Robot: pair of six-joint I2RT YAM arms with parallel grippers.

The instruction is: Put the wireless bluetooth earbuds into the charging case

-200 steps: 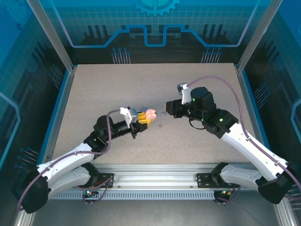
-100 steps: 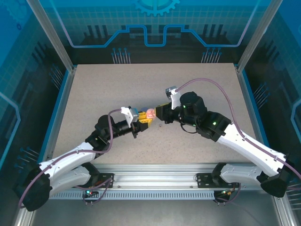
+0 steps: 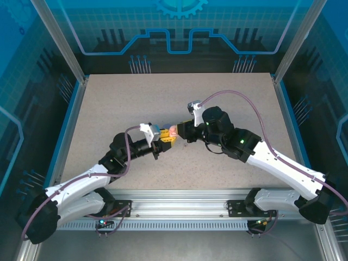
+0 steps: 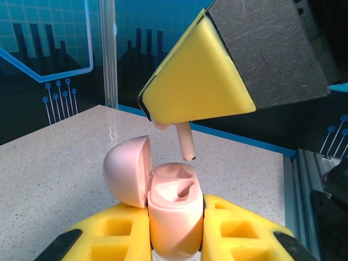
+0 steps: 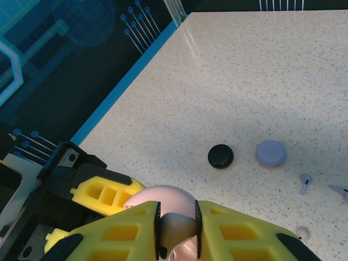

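Left gripper (image 4: 175, 235) clamped on pink charging case (image 4: 173, 209), lid (image 4: 126, 171) swung open. Right gripper (image 5: 176, 235) pinched on pale pink earbud (image 4: 186, 142), stem down, just above case socket, not touching. Both meet at table (image 5: 261, 76) middle. Black case (image 5: 221, 156) and lilac case (image 5: 271, 153) lie side by side, apart. Lilac earbud (image 5: 305, 182) near lilac case.

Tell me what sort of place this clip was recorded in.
Probably a purpose-built robot work cell rather than a home: aluminium frame posts, blue circuit-print wall panels and a speckled table.
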